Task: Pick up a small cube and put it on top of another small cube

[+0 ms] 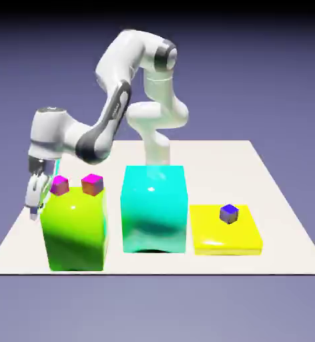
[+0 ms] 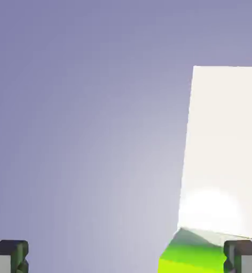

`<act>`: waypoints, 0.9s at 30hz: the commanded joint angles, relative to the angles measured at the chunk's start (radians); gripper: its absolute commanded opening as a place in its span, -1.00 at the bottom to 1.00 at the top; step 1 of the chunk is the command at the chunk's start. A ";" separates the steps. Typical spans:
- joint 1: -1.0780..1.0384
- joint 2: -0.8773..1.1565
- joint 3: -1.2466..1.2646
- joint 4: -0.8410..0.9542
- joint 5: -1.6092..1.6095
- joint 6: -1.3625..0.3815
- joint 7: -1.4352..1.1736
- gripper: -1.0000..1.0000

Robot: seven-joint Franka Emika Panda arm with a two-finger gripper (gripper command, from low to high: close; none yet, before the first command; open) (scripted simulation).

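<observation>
A rendered scene shows a white robot arm (image 1: 113,113) bending from the top middle of the exterior view down toward the left side, over a pale bench (image 1: 280,207) set against a blue-violet backdrop.

Three big blocks stand in a row across the lower half of the frame: a lime-green block (image 1: 75,230) at the left, a taller cyan block (image 1: 154,208) in the middle, and a low, flat yellow block (image 1: 225,235) at the right.

The small cube (image 1: 59,185), with a magenta-pink top and a purple side, sits on top of the lime-green block near its upper left corner. Just to its right on the same block sits a pink-topped cube with an orange side (image 1: 92,184). A blue-purple cube (image 1: 229,214) rests on the yellow block, well apart from the other two.

The claw (image 1: 35,207) hangs at the left edge of the lime-green block, pointing downward. The small cube lies just to the right of the claw and slightly above its tips; it is not between the fingers.

In the hand view, the two grey fingertips (image 2: 8,257) sit far apart at the bottom corners, so the claw stands wide apart with nothing held. Between them shows mostly backdrop, with the pale bench at the right and a sliver of the lime-green block at the bottom right.
</observation>
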 commanded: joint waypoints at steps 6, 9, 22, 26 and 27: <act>-0.206 -0.004 0.109 -0.087 0.059 -0.036 0.027 0.00; -0.315 -0.022 0.177 -0.145 0.086 -0.048 0.028 0.00; -0.786 -0.245 0.566 -0.516 0.150 -0.041 -0.095 0.00; -0.893 -0.262 0.589 -0.551 0.163 -0.022 -0.027 0.00; -0.893 -0.262 0.589 -0.551 0.163 -0.022 -0.027 0.00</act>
